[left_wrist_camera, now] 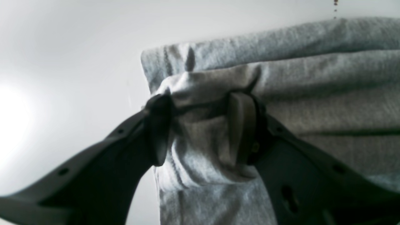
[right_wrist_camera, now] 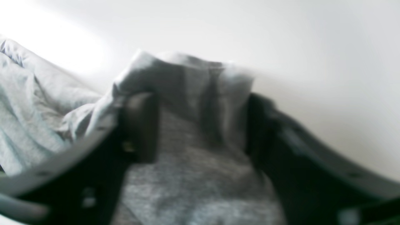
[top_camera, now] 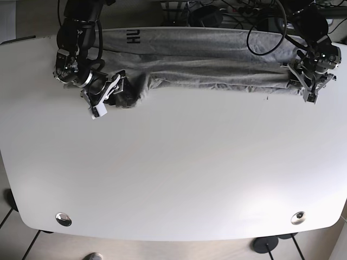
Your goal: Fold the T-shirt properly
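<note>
The grey T-shirt point(top_camera: 206, 67) is lying along the far edge of the white surface point(top_camera: 173, 168), stretched into a long, narrow band that is running from near the far left corner to near the far right corner of the base view. Dark lettering is showing on the cloth toward the left end, close to the far edge. The band is looking folded lengthwise, with several layers stacked along its near edge.

The right hand point(top_camera: 111, 92) is sitting at the band's left end in the base view, its fingers still fairly wide and closing on a bunched lump of the T-shirt point(right_wrist_camera: 187, 125). In the right wrist view the fabric is filling the gap between the two dark fingers point(right_wrist_camera: 140, 128) and is draping over their tips, while more loose cloth is lying crumpled off to the left; this view is blurred, so finer detail is not readable.

The left hand point(top_camera: 309, 81) is sitting at the band's opposite end, near the far right corner. In the left wrist view its fingers point(left_wrist_camera: 243, 131) are pinching a gathered fold at the corner of the T-shirt point(left_wrist_camera: 281, 93), with the layered edges of the cloth running away to the right above them.

Two round metal fittings are sitting near the surface's near corners point(top_camera: 64, 218).
</note>
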### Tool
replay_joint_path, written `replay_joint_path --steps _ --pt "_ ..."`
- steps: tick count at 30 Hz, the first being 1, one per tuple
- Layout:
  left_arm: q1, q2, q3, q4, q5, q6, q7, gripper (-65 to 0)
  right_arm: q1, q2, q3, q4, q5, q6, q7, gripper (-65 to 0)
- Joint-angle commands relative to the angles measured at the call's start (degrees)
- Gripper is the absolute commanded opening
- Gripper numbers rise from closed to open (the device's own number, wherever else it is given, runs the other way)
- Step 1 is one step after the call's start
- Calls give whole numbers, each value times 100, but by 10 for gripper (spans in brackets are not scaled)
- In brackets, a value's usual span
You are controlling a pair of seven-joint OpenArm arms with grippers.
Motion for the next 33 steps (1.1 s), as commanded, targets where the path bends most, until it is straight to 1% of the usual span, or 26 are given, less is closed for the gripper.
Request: replay_joint_path --steps 1,2,3,4,5,9,10,12,14,17,18,19,20,22,24,25,28,29,31,32,33 --pt "-22 -87 -9 62 -29 32 -95 -371 24 -23 17 61 24 8 -12 -463" --pt "-22 -87 0 53 -29 32 -95 -371 33 -49 26 105 42 8 -12 -595" --pt "-22 -78 9 53 -29 32 -95 -371 24 -40 35 307 86 8 -47 -633" --pt "-22 -78 9 53 -29 32 -95 -371 -125 -40 79 702 218 8 -64 -620" --pt "-22 -78 17 45 -29 32 -95 -371 -283 -40 158 1028 367 8 -126 -631" --pt "-22 -104 0 -272 -29 32 -95 -371 -732 -120 633 2258 736 8 -1005 -633" --pt "-22 -113 -9 -351 -29 32 -95 -371 -969 -260 835 2636 807 8 -1190 -633" --pt "-22 -113 -9 -439 -29 32 -104 -371 -1250 -313 1152 2821 921 8 -1357 -633" --pt "-22 -113 -18 -448 -29 32 -104 -371 -1567 -313 1503 2795 1062 8 -1383 -631" --pt "-22 -122 -18 -448 -29 32 -104 -371 -1866 -313 1776 2777 1062 8 -1366 -620" --pt "-22 -122 -18 -448 -29 32 -104 -371 -1927 -313 1864 2751 1062 8 -1366 -598" --pt "-22 -122 -18 -439 -29 32 -104 -371 -1980 -313 1978 2724 1062 8 -1366 -553" --pt "-22 -122 -18 -404 -29 32 -104 -371 -2050 -313 2127 2716 1062 8 -1366 -458" --pt "-31 -122 -18 -395 -38 32 -104 -371 -2200 -313 2365 2751 1123 8 -1366 -298" --pt "-110 -122 -9 -395 -47 32 -104 -371 -2235 -313 2567 2795 1211 8 -1366 -171" --pt "-251 -104 -18 -395 -47 32 -95 -371 -2261 -304 2681 2803 1448 8 -1366 -132" --pt "-382 -78 -27 -105 -73 32 -95 -371 -2270 -251 2664 2803 2081 8 -1366 -136" --pt "-400 -78 -27 247 -223 32 -95 -372 -2217 -181 2409 2795 2292 8 -1366 -143" --pt "-374 -69 -27 642 -592 32 -95 -394 -2068 -23 1925 2760 2310 8 -1366 -144" --pt "-356 -69 -27 774 -768 32 -86 -413 -2033 -14 1732 2707 2240 8 -1366 -162" --pt "-347 -69 -27 836 -891 32 -78 -429 -2006 -40 1565 2654 2081 8 -1366 -197"
